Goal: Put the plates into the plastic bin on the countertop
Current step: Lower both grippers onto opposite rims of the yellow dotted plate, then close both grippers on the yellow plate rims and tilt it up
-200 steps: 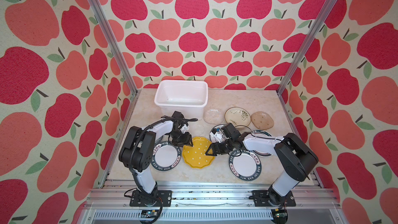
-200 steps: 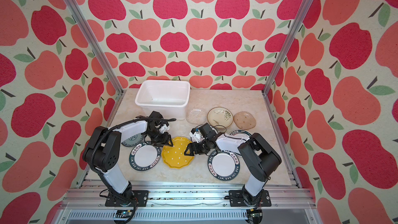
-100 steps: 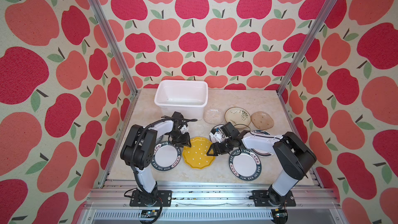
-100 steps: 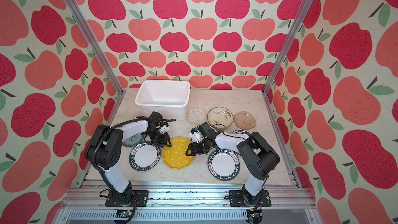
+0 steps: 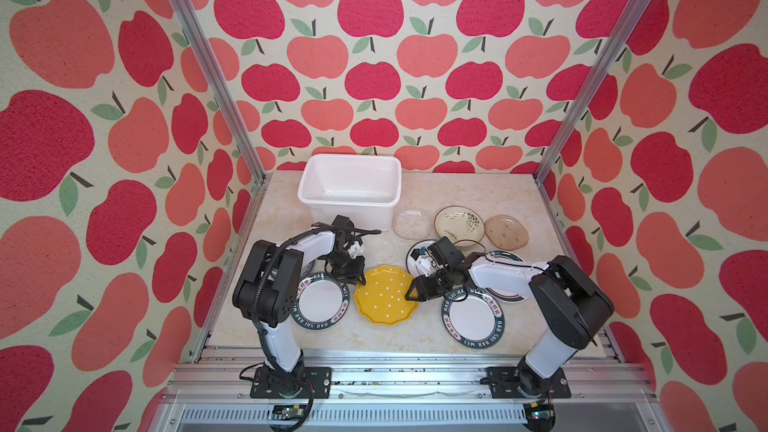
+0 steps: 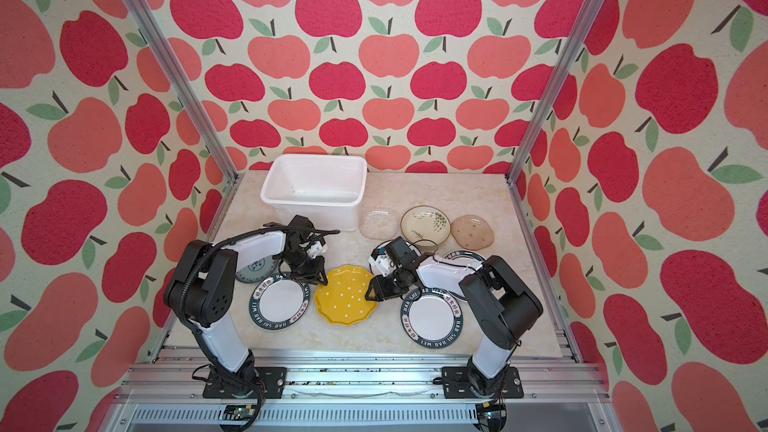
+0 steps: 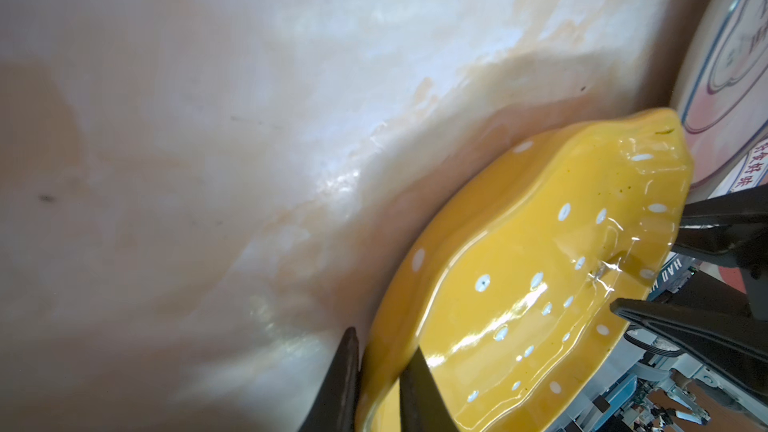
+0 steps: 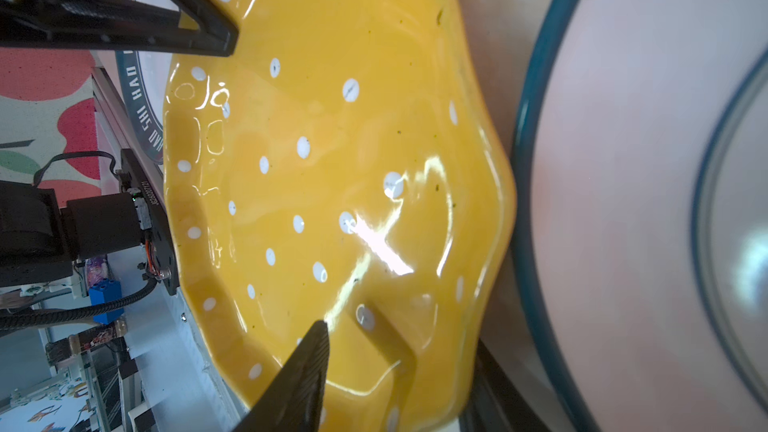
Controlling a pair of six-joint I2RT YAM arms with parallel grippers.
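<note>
Yellow plate (image 5: 386, 295) sits on the bench (image 5: 374, 338), in front of the plastic bin (image 5: 345, 216). Left claw (image 5: 360, 281) has just pinched its rim; right claw (image 5: 411, 293), narrowing, straddles the opposite edge unclamped. Lift likely next.

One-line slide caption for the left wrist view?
Left gripper clamps the yellow plate by its rim on the countertop; right gripper straddles the opposite rim.

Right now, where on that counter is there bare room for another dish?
Bare beige countertop: behind the clear dish, leaf-painted dish and brown dish, right of the white plastic bin, and along the front aluminium rail. Crowded: centre, left gripper and right gripper at the yellow dotted plate between two green-rimmed plates.
</note>
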